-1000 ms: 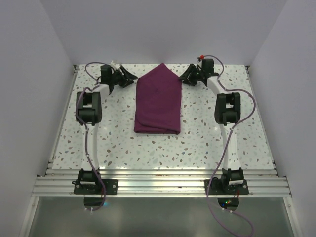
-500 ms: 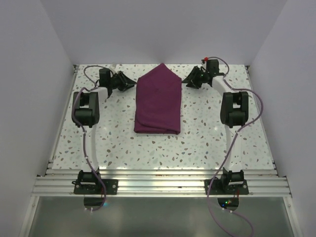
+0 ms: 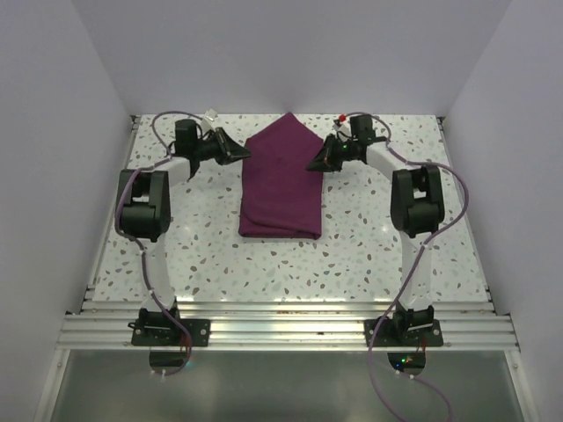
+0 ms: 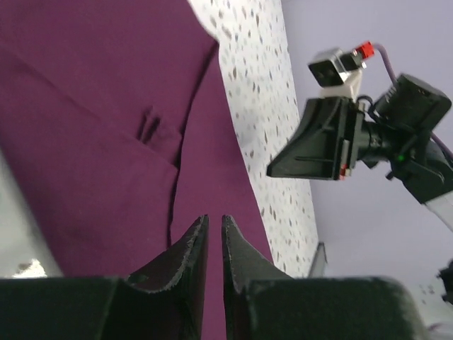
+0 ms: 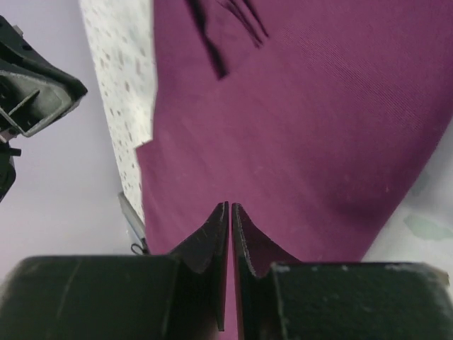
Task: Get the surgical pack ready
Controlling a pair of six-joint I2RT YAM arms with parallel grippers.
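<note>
The surgical pack [image 3: 281,189] lies folded shut, its contents hidden. The left gripper [image 3: 244,156] and right gripper [image 3: 311,166] sit at its 2 far edges, jaws closed.

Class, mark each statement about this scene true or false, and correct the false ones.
1. A folded purple cloth lies on the speckled table between the two arms. True.
2. A steel tray lies in the open beside the cloth. False: only the cloth shows on the table.
3. The left pincer and the right pincer flank the cloth's far half, one at each side edge. True.
4. The left pincer is wide open. False: the wrist view shows only a thin slit between its fingers.
</note>
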